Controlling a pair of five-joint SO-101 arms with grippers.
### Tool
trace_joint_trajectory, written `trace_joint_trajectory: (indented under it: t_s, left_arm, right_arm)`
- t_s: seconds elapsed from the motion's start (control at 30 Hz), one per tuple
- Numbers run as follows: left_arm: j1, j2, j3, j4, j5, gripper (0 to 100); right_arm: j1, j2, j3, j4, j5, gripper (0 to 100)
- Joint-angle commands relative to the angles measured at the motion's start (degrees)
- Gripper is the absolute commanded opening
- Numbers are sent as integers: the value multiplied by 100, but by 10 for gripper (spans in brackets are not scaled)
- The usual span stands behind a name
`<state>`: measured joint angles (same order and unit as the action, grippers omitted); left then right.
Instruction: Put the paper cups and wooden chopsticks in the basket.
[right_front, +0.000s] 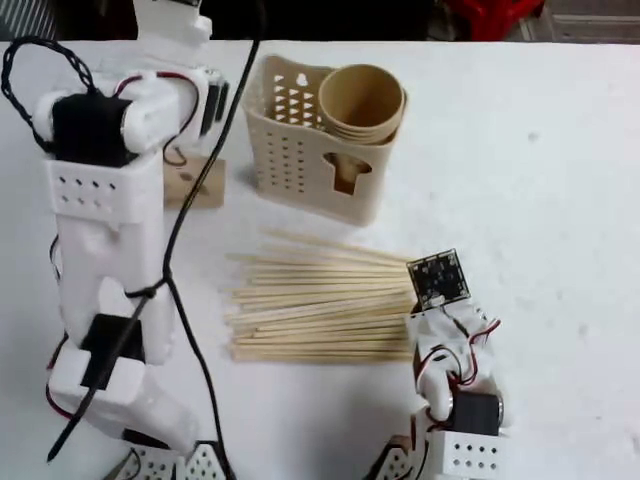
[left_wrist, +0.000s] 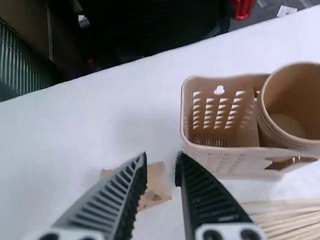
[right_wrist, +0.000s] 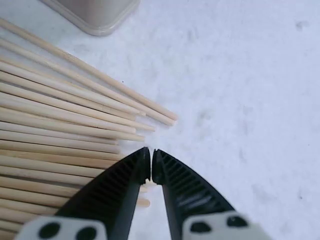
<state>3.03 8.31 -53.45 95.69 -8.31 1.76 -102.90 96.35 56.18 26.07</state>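
Sitting stacked in the basket (right_front: 290, 150), at the end nearer the right arm, the paper cups (right_front: 362, 100) are already in. The basket stands upright on the white table (right_front: 560, 180). The wooden chopsticks (right_front: 320, 305) lie in a loose flat bundle on the table just in front of the basket, not in it. The right gripper (right_wrist: 151, 156) is low over the bundle's ends, fingers closed to a hairline, gripping nothing. The left gripper (left_wrist: 161, 162) hangs above the table beside the basket, fingers parted by a narrow gap, empty, over a brown cardboard scrap (right_front: 197, 183).
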Motion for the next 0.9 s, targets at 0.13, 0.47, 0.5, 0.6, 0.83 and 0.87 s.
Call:
trace_joint_trajectory:
  t_s: [0.13,0.47,0.5,0.6,0.83,0.87]
  left_arm:
    - [-13,-242,1029,-2013,1090,198]
    - [145,-242,3191,-3692,1064,237]
    - [145,-242,3367,-3833,1064,237]
    - [136,-242,3789,-4220,1064,235]
    - [154,-233,4545,-4809,1064,234]
    - [154,-233,4659,-4870,1064,233]
  right_arm:
    - [40,-31,44,40,35,20]
    - [40,-31,44,40,35,20]
    - [40,-31,44,40,35,20]
    - [40,-31,44,40,35,20]
    - [40,-31,44,40,35,20]
    - [40,-31,44,40,35,20]
